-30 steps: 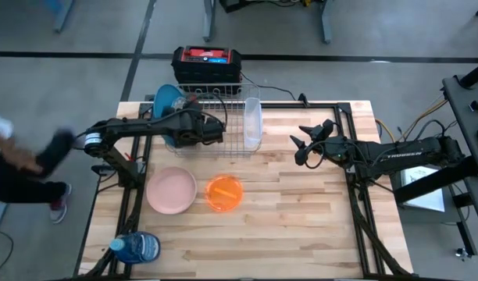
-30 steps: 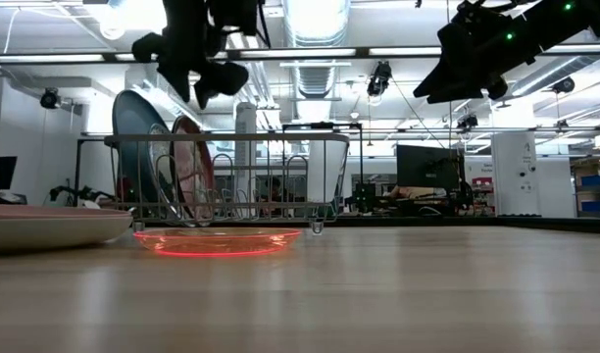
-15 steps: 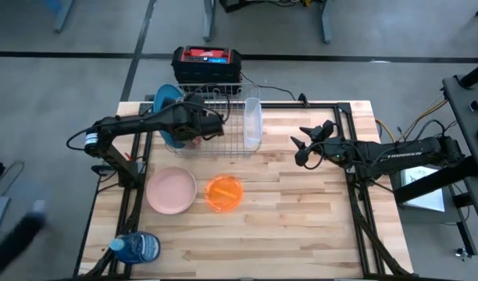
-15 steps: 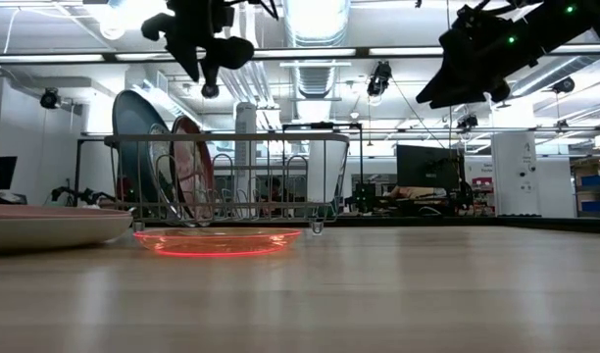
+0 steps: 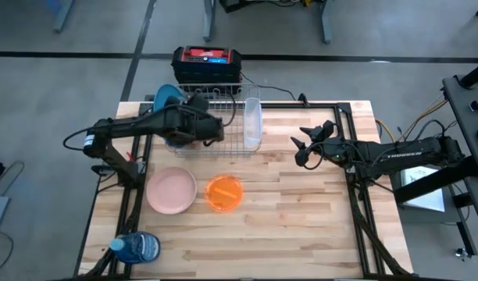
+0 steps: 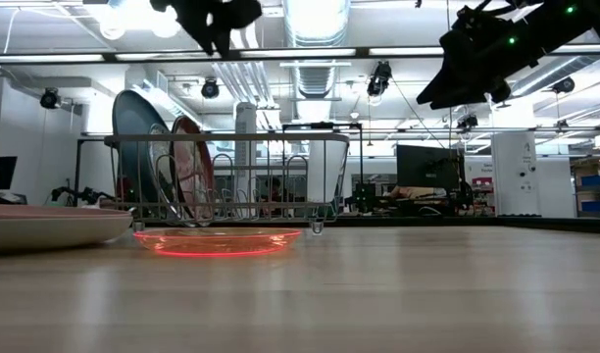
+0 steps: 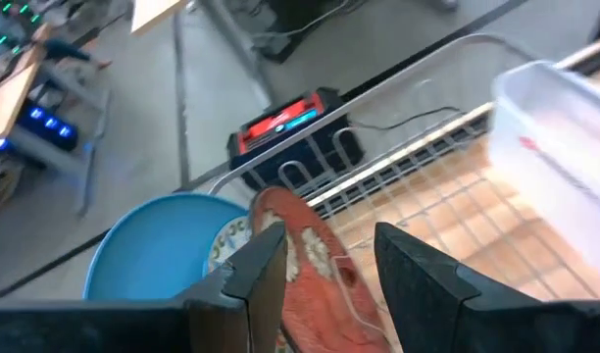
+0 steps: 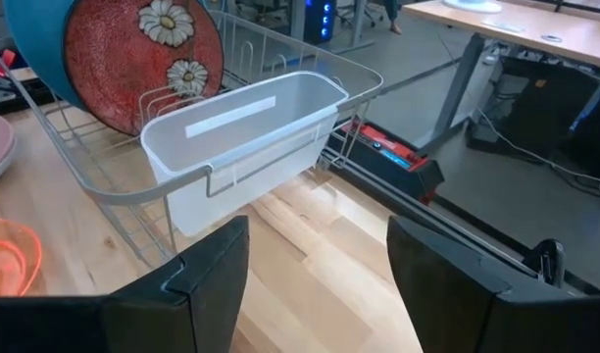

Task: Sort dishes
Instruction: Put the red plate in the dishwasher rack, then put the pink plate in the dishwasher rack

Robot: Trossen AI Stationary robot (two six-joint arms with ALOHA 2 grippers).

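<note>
A wire dish rack [image 5: 223, 100] stands at the table's far edge. In it a large blue plate [image 7: 143, 245] and a red plate with white flowers [image 7: 315, 250] stand on edge between the wires. A pink dish [image 5: 172, 190] and a small orange bowl [image 5: 224, 192] rest on the table nearer me. My left gripper [image 7: 329, 279] hovers open, high above the red plate [image 6: 192, 167], touching nothing. My right gripper [image 5: 309, 144] waits open in the air, right of the rack. A pale blue-white plate shows between the blue and red plates.
A clear plastic container [image 5: 253, 121] hangs on the rack's right end. A blue water bottle [image 5: 136, 247] lies at the near left corner. A black and red box [image 5: 206, 58] sits behind the rack. Bare wood stretches across the near and right parts of the table.
My left gripper has risen steadily from just above the rack's top to well above it, drifting slightly toward the table's right. The plates in the rack have stayed put. A person at the left of the table has walked out of view.
</note>
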